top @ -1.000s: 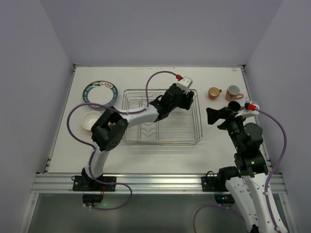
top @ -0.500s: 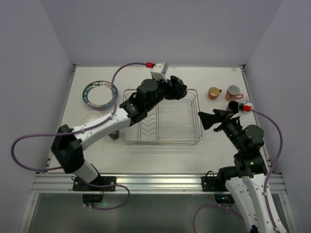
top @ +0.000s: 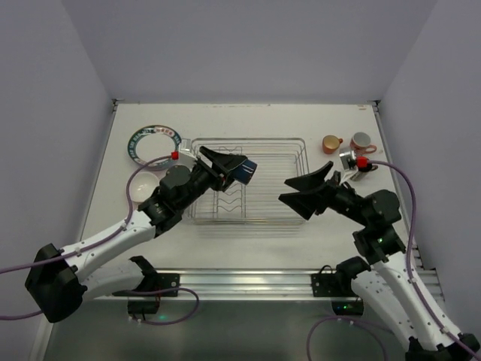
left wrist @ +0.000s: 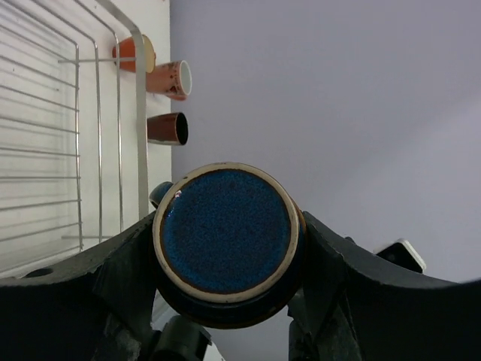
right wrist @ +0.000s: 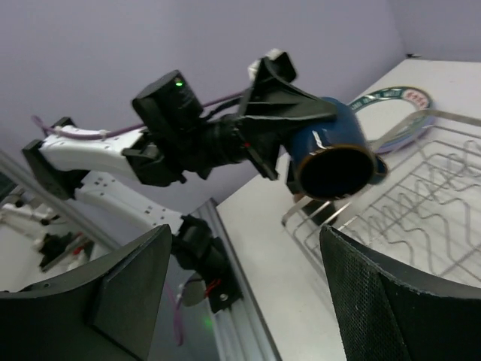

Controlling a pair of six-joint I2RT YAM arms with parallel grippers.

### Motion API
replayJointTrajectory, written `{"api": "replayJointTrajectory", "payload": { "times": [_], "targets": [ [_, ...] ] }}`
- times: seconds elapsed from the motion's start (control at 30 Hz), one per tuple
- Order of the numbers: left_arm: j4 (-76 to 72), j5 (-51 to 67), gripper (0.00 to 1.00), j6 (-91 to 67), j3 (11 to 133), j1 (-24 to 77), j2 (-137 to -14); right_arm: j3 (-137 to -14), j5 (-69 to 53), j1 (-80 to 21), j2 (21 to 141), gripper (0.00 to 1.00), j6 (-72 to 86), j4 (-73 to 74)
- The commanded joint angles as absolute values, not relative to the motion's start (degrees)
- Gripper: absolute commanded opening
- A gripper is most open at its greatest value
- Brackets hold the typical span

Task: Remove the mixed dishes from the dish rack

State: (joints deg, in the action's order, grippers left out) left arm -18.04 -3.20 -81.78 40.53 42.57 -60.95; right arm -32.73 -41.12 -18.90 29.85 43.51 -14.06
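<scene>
My left gripper (top: 231, 166) is shut on a blue mug (top: 242, 171), held on its side in the air over the left part of the silver wire dish rack (top: 259, 216). In the left wrist view the mug's blue base (left wrist: 225, 229) fills the gap between both fingers. My right gripper (top: 301, 189) hangs open over the rack's right part, pointing at the mug's dark mouth (right wrist: 334, 167), still a gap away. Its fingers (right wrist: 124, 289) hold nothing.
A dark-rimmed white plate (top: 154, 143) and a white-inside bowl (top: 140, 188) lie left of the rack. Right of it stand an orange mug (top: 331, 143), a pink mug (top: 361, 141) and a maroon mug (left wrist: 165, 129), partly hidden.
The left arm rose from the rack's far right corner and swung left and nearer with the blue mug. The right gripper reached left over the rack toward it.
</scene>
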Motion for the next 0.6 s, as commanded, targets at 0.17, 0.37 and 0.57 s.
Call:
{"api": "replayJointTrajectory", "payload": {
  "times": [0.17,0.37,0.57],
  "targets": [
    [-29.44,-2.72,0.00,-97.56,39.11,45.00,-59.94,-40.87,-29.37,-31.54,38.57,0.79,41.40,-15.29],
    [-29.53,-3.87,0.00,-98.61,38.94,45.18,-60.12,-41.22,-23.47,-34.71,43.05,0.77,41.05,-17.30],
    [-29.79,-5.01,0.00,-99.49,38.23,45.79,-60.12,-43.42,-21.71,-37.18,47.90,0.72,37.27,-17.75]
  ]
}}
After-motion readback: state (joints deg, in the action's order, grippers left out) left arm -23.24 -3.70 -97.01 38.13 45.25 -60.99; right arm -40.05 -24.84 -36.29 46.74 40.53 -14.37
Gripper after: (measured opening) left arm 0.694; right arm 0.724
